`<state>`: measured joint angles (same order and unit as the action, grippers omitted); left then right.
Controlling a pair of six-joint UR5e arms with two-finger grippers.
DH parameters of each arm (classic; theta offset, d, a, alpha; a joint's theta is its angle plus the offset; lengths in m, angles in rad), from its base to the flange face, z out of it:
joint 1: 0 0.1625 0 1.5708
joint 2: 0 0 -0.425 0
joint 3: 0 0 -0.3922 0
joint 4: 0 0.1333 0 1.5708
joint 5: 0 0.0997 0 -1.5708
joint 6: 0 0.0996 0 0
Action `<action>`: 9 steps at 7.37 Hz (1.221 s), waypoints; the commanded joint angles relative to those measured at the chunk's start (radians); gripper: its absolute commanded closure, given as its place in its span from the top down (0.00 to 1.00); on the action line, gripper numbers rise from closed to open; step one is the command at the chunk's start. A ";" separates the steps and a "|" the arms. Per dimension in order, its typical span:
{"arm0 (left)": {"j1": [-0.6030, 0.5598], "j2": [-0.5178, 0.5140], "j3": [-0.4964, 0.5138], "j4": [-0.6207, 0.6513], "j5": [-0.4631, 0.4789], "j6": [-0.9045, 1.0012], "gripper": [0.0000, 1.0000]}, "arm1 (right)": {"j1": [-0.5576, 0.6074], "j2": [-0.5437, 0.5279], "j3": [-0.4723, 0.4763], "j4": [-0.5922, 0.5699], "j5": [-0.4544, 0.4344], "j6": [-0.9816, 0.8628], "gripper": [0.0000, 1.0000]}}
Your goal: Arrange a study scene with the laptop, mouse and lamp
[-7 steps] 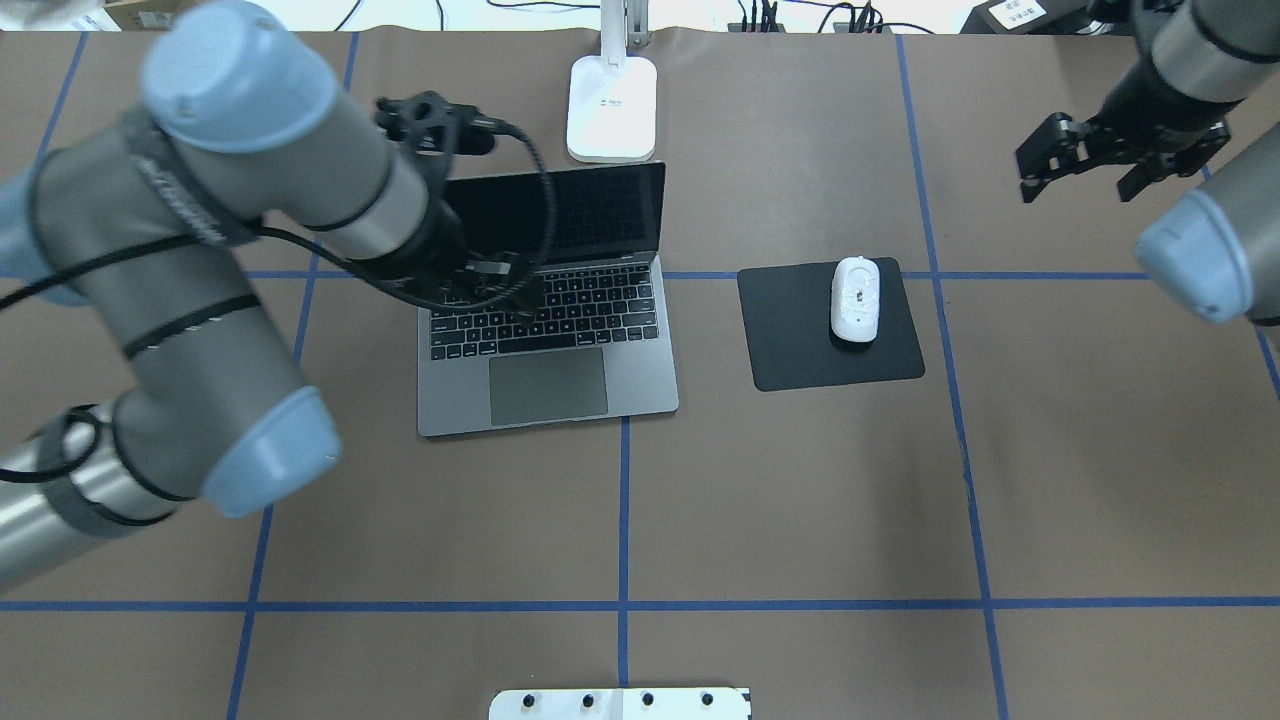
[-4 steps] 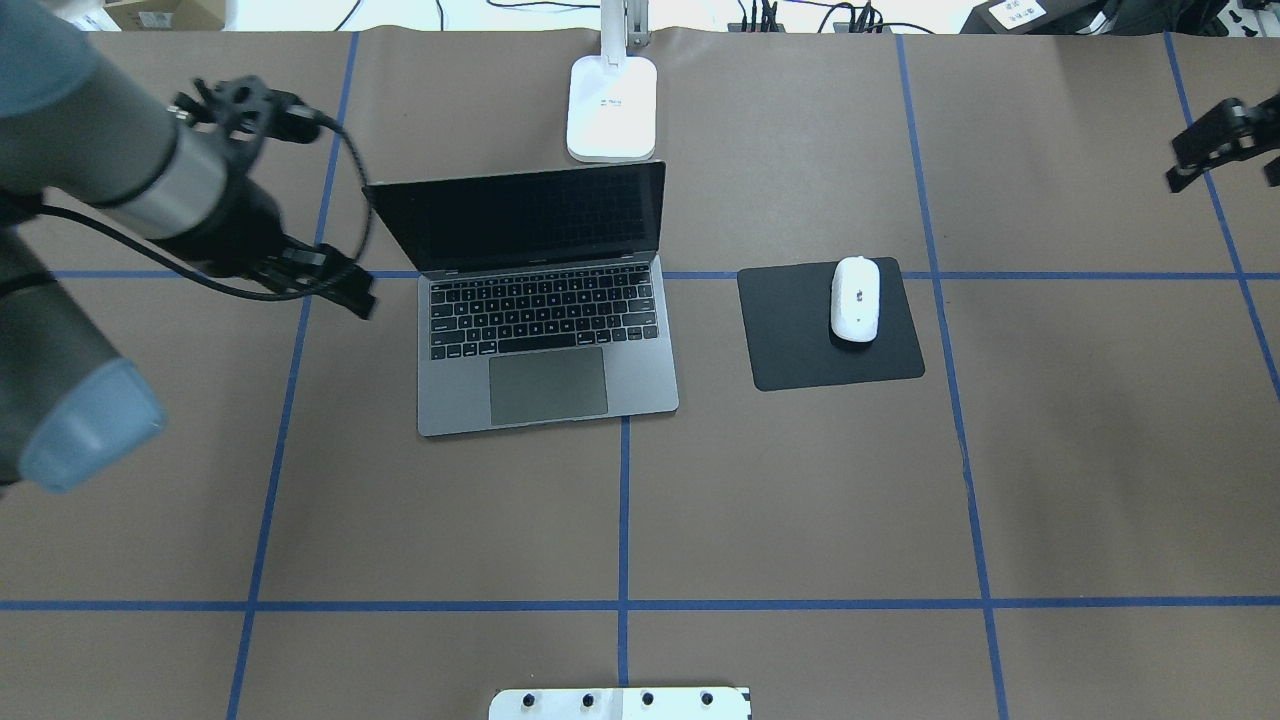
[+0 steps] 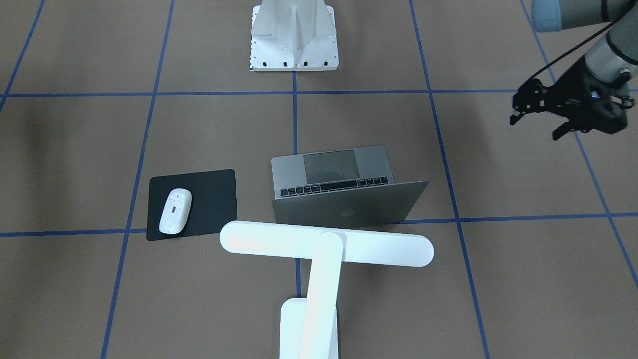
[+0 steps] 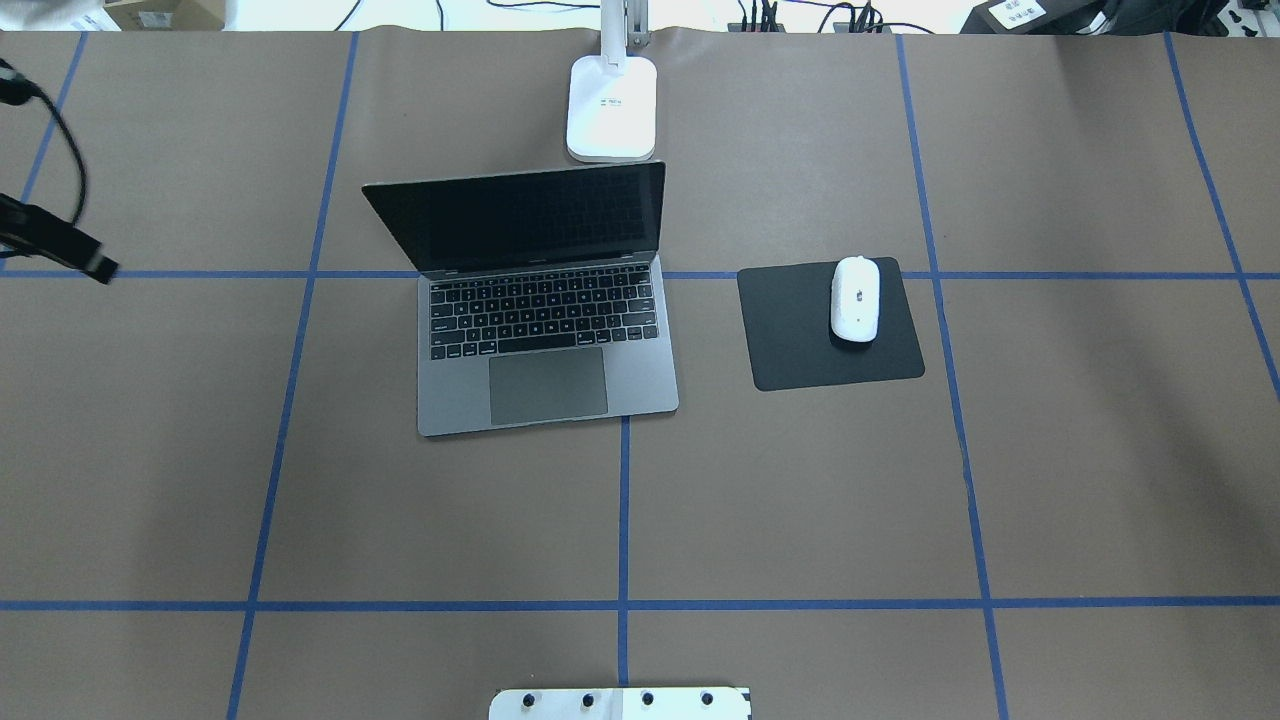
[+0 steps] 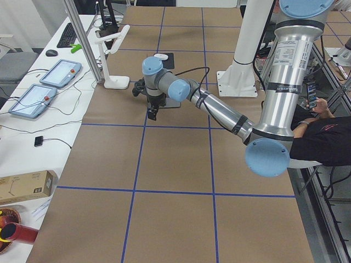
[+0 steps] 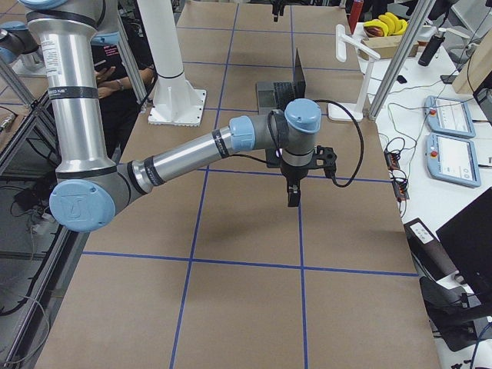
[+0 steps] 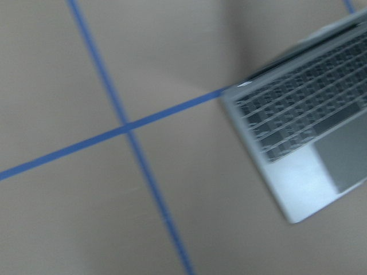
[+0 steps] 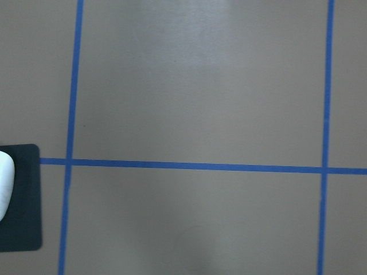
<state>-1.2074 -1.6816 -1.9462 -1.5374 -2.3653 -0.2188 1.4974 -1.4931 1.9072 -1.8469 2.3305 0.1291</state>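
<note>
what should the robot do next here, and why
Probably just park the left gripper off to the side. The laptop is open, the mouse sits on the mat, the lamp stands behind the screen, and the jaws look open and empty, so nothing seems left to place.

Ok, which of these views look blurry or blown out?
Left wrist view: motion blur, the laptop keys smear into streaks. Front-facing view: the lamp head is overexposed, nearly featureless white. Overhead and right wrist views: largely sharp, evenly lit.
</note>
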 commanded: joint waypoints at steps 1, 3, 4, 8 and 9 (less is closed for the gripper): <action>-0.165 0.037 0.151 0.003 -0.020 0.232 1.00 | 0.015 -0.056 0.041 0.000 0.000 -0.011 1.00; -0.259 0.065 0.232 -0.006 -0.049 0.269 1.00 | 0.014 -0.071 0.038 0.000 -0.010 -0.013 1.00; -0.268 0.078 0.242 -0.004 -0.057 0.282 1.00 | 0.014 -0.082 0.030 0.002 -0.010 -0.011 1.00; -0.276 0.114 0.253 -0.009 -0.058 0.303 1.00 | -0.011 -0.070 0.029 0.002 -0.010 -0.011 1.00; -0.282 0.117 0.251 -0.009 -0.058 0.303 1.00 | -0.016 -0.069 0.029 0.002 -0.010 -0.011 1.00</action>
<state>-1.4828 -1.5708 -1.6938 -1.5457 -2.4235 0.0835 1.4903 -1.5654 1.9360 -1.8454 2.3214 0.1181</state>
